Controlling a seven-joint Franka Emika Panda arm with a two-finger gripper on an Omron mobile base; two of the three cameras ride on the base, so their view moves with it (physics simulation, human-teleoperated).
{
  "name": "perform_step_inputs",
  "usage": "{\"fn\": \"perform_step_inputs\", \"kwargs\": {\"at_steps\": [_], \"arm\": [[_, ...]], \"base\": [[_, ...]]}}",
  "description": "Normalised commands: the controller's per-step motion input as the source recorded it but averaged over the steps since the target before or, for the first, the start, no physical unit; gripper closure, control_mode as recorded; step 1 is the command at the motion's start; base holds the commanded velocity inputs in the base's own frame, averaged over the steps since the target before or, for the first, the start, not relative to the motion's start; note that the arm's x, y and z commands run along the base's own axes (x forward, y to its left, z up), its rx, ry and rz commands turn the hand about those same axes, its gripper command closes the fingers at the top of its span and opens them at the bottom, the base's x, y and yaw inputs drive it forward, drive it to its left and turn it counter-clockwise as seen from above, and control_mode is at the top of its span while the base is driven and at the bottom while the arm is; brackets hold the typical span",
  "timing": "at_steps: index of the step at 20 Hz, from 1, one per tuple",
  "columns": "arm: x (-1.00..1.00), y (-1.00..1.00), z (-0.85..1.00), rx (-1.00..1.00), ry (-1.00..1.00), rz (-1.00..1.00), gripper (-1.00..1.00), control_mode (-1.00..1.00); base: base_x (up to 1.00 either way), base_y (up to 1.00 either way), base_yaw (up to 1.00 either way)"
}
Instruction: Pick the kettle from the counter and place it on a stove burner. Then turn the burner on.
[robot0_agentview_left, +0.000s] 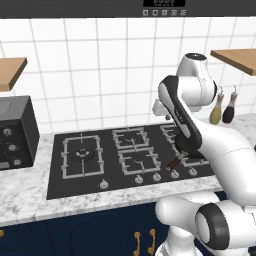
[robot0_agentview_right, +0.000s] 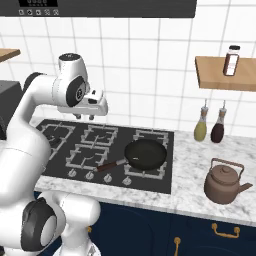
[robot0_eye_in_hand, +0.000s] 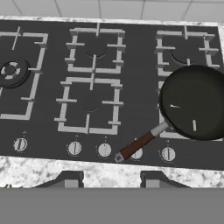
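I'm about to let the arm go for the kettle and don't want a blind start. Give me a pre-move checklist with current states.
1. kettle upright on the counter, right of the stove: ok.
2. Kettle's wire handle free of neighbours: ok.
3. gripper holding nothing, fingertips apart: ok.
4. Gripper near kettle: not ok, it hangs over the stove.
5. stove burner bare of cookware: ok; the frying pan sits on a different, right-hand burner.
6. Burner flame off: cannot tell.

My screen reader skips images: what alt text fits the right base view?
A white robot arm holds its gripper above a black stove, while a brown kettle sits on the marble counter to the right. A black frying pan rests on the stove's right burners.
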Motion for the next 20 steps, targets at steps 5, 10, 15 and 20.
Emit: {"fn": "perform_step_inputs", "kwargs": {"at_steps": [5, 10, 15, 20], "arm": [[0.00, 0.00, 0.01, 0.00, 0.00, 0.00, -1.00, -1.00], [-0.04, 0.00, -0.02, 0.00, -0.01, 0.00, -1.00, -1.00], [-0.79, -0.50, -0.10, 0.02, -0.19, -0.16, -1.00, -1.00], [-0.84, -0.88, -0.14, 0.00, -0.27, -0.38, -1.00, -1.00]], "base": [[0.00, 0.00, 0.00], [0.00, 0.00, 0.00], [0.00, 0.00, 0.00], [0.00, 0.00, 0.00]]}}
